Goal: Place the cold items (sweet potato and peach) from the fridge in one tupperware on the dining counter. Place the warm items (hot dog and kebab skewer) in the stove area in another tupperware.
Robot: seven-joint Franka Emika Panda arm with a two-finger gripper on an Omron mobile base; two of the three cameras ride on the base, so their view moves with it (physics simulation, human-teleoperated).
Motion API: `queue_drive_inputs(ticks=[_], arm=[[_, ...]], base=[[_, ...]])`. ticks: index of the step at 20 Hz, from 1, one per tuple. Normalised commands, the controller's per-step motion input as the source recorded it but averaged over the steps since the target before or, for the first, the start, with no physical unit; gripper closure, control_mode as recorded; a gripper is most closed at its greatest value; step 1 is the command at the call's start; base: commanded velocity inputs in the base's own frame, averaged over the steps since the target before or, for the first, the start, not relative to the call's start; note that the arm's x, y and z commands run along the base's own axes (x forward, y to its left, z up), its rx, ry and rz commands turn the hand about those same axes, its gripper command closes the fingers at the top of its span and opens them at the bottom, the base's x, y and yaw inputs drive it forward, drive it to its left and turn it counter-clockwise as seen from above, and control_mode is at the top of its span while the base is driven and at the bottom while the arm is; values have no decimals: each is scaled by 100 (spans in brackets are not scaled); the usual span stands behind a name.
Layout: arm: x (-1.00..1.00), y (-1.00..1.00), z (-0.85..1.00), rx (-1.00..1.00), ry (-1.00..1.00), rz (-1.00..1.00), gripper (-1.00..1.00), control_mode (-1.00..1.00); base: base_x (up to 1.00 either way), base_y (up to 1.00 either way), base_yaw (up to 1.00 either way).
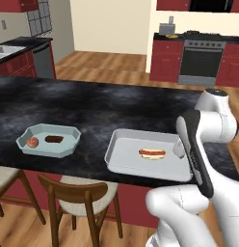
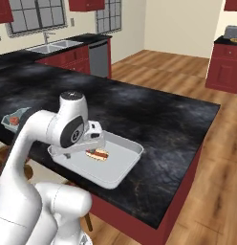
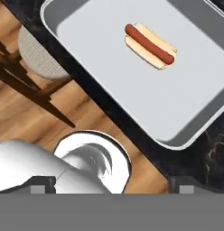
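Observation:
A hot dog (image 1: 152, 153) (image 3: 150, 45) lies alone in the larger grey tupperware (image 1: 122, 155) (image 3: 86, 40) near the dining counter's front edge. To its left, a smaller pale tupperware (image 1: 68, 144) holds the red peach (image 1: 32, 142) and the dark sweet potato (image 1: 54, 139). My gripper (image 3: 111, 186) (image 2: 90, 145) hovers above the near right part of the larger tupperware. It is open, its fingertips (image 3: 41, 185) stand wide apart, and nothing is between them. The kebab skewer is out of view.
The black dining counter (image 1: 92, 103) runs across the scene. Wooden chairs (image 1: 73, 193) are tucked under its front edge. A stove (image 1: 201, 58) with a grey toaster-like box beside it stands at the far back right, and a sink (image 2: 51, 47) is at the back left.

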Motion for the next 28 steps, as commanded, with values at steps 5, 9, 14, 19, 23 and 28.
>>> queue_drive_inputs(ticks=[5, 9, 14, 19, 23, 28], arm=[[-58, -8, 10, 0, -26, -19, -100, 100], [0, 0, 0, 0, 0, 0, -100, 100], [0, 0, 0, 0, 0, 0, -100, 100], [0, 0, 0, 0, 0, 0, -100, 100], [0, 0, 0, 0, 0, 0, -100, 100], [0, 0, 0, 0, 0, 0, -100, 100]], base=[[-40, -15, -9], [-73, -66, -37], [2, -96, -19], [48, -100, -1], [86, -96, 0], [99, -85, 0]])
